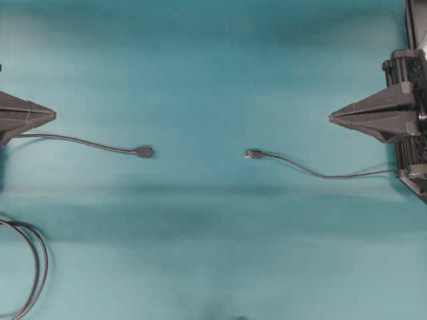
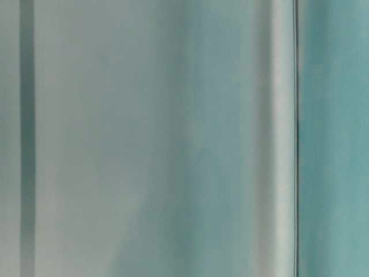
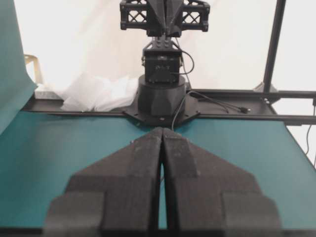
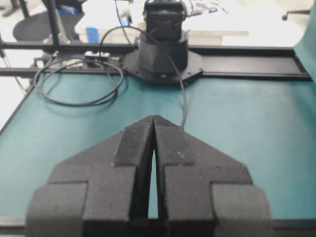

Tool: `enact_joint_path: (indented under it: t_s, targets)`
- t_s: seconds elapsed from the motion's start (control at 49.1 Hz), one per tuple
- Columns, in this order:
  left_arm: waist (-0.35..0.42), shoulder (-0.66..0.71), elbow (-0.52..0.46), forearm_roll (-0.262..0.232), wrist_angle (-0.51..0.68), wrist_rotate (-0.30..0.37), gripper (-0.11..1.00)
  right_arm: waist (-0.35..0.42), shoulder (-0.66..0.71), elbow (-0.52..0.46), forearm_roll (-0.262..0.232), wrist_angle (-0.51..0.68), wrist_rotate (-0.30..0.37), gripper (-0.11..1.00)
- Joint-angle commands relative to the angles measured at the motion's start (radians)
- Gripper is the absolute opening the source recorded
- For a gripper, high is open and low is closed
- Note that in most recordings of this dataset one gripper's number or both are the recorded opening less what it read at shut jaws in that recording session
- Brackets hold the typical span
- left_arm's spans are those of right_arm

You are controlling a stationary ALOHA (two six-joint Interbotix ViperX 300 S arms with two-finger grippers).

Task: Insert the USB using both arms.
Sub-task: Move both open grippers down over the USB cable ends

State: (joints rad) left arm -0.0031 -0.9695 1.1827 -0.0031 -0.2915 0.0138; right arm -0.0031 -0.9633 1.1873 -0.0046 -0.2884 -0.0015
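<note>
A teal mat (image 1: 213, 67) covers the whole work surface, smooth and mostly bare, with a soft shadow band across its lower half. At the far left, the left gripper (image 1: 53, 115) points inward, its grey triangular fingers pressed tip to tip and holding nothing. Just below it a thin grey cable (image 1: 73, 139) runs out toward the middle and ends in a dark rounded socket end (image 1: 145, 151). Lower left, well clear of that gripper, thicker black cables (image 1: 37, 267) loop along the mat's edge.

Past a bare gap in the middle lies the USB (image 1: 251, 153) — a tiny dark plug with a silvery tip, facing the socket and apart from it. Its cable (image 1: 320, 175) curves back below the right gripper (image 1: 331, 118), which is likewise closed and empty, well short of the plug.

From the left wrist view, crumpled white sheeting (image 3: 94, 91) sits behind the opposite arm's base — beyond it, a pale backdrop. The table-level view is only blur.
</note>
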Motion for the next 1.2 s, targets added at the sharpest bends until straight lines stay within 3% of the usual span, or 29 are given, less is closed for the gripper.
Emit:
enact_joint_path:
  t_s: [0.0,0.061,0.163,0.428,0.672,0.794,0.876,1.1,1.181]
  targets:
    - [-0.012,0.012,-0.018,-0.008,0.0,-0.009,0.04,0.005,0.003,-0.025,-0.008,-0.008,0.002,0.0]
    - [-0.018,0.011,-0.02,-0.009,0.017,-0.009,0.08,0.003,0.003,-0.025,-0.008,0.009,0.003,0.0]
    - [-0.021,0.011,-0.029,-0.009,0.075,-0.011,0.03,0.005,0.003,-0.035,-0.008,0.089,0.006,0.0]
    - [-0.018,0.018,-0.077,-0.014,0.236,-0.015,0.03,0.003,0.021,-0.091,-0.008,0.255,0.011,0.0]
    - [-0.009,0.117,-0.097,-0.031,0.285,-0.02,0.03,-0.005,0.173,-0.123,-0.008,0.345,0.051,0.0]
    - [-0.008,0.189,-0.098,-0.031,0.302,-0.02,0.09,-0.005,0.258,-0.124,-0.008,0.37,0.054,0.0]
    - [-0.005,0.227,-0.098,-0.031,0.314,-0.018,0.16,-0.005,0.308,-0.126,-0.008,0.373,0.054,0.0]
    - [0.031,0.301,-0.094,-0.028,0.311,-0.002,0.66,-0.009,0.471,-0.16,-0.008,0.431,0.052,0.0]
    - [0.048,0.321,-0.087,-0.029,0.316,-0.003,0.77,-0.023,0.54,-0.176,-0.008,0.437,0.052,0.0]
